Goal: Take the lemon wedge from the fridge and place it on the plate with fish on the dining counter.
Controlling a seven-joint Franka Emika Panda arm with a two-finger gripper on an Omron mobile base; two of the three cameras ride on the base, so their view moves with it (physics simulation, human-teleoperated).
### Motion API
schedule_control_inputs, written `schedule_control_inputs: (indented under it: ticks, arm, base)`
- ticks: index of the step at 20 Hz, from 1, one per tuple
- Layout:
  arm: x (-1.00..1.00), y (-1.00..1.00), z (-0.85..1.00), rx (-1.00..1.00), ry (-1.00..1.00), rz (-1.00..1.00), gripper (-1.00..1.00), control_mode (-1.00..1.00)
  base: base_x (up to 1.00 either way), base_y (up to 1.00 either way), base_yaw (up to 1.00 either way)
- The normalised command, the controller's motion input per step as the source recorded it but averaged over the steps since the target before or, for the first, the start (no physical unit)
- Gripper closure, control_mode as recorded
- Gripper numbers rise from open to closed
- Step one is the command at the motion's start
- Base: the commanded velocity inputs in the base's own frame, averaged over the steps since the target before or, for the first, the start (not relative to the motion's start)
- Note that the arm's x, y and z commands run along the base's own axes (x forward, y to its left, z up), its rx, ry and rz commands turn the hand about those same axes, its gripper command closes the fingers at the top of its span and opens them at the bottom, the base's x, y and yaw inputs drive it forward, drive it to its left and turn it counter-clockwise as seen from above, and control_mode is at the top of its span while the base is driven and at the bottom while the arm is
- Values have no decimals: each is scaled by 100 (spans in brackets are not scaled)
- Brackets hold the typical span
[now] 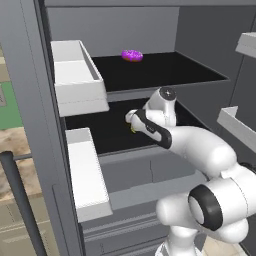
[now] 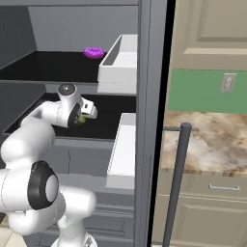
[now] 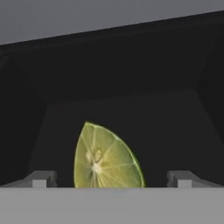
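The gripper [image 3: 111, 178] is being held open, fingertips [image 3: 41, 178] spread wide, with the lemon wedge [image 3: 106, 159] lying between them on the fridge's [image 1: 30, 100] lower black shelf [image 1: 107, 135]. No writing is being shown.

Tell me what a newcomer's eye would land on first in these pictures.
The lemon wedge stands out first, bright yellow-green against the black lower shelf of the open fridge, with the open gripper straddling it, one fingertip on each side. Next comes the purple-magenta lumpy item, alone on the upper shelf. Beyond the fridge door on the right lies the marbled dining counter.
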Motion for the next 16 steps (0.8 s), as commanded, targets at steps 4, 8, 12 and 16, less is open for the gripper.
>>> schedule_control_inputs:
  ticks: [4, 8, 12, 16]
  arm:
    - [0, 23, -51, 0, 11, 0, -100, -100]
    - [7, 13, -50, 0, 6, 0, -100, -100]
    - [26, 3, -56, 0, 1, 0, -100, -100]
    - [50, 0, -55, 0, 0, 0, 100, -100]
  base:
    - [0, 0, 0]
    - [0, 0, 0]
    - [0, 0, 0]
    - [0, 0, 0]
